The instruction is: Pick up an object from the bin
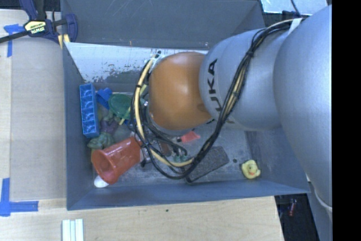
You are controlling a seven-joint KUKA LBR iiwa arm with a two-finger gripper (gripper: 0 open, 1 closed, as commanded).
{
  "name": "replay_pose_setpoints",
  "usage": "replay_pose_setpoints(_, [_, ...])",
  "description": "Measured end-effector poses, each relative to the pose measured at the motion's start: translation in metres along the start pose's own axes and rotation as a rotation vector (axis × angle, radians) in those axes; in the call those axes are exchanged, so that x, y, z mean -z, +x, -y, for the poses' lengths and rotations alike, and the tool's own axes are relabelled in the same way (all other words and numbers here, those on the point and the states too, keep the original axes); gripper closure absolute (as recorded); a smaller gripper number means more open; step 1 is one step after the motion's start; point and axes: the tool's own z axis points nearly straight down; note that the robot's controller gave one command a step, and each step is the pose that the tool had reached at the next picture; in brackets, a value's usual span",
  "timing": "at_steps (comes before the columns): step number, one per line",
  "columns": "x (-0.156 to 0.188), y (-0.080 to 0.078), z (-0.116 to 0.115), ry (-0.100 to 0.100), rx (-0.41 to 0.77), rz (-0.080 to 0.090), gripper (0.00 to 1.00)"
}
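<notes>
Bin (169, 14): grey metal, with sloping walls and a scuffed floor.
Arm (271, 82): grey, marked KUKA. It reaches in from the right and covers the bin's right and centre.
Orange cover (175, 90): a rounded dome on the wrist, over the middle of the bin.
Cables (169, 169): black and yellow. They run along the arm, curve round the left side of the orange cover and loop down near the floor toward the front.
Gripper (153, 147): dark parts below the orange cover, low in the bin, at the middle toward the front. Whether it is clenched, released or grasping anything cannot be told.
Red cup (115, 160): the nearest thing to the gripper. It lies on its side in the front-left part of the bin, with the wide end toward the front-left corner and the narrow end just beside the gripper. Contact cannot be told.
White piece (100, 182): small, showing at the wide end of the red cup.
Blue brick (88, 110): long and studded, set along the left wall.
Heap: a small blue piece (104, 97), a green piece (120, 104), a purple piece (111, 124) and an olive piece (100, 139), crowded together between the blue brick and the cables, behind the red cup.
Small red piece (190, 136): on the floor just right of the gripper, at the edge of the arm.
Dark grey pad (213, 161): flat on the floor, right of the cable loop.
Yellow duck (250, 169): in the front-right corner, well apart from the gripper.
</notes>
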Motion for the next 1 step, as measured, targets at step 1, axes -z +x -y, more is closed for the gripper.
replay_pose_setpoints(1, [0.0653, 0.0071, -0.0066, -0.001, -0.022, 0.004, 1.0])
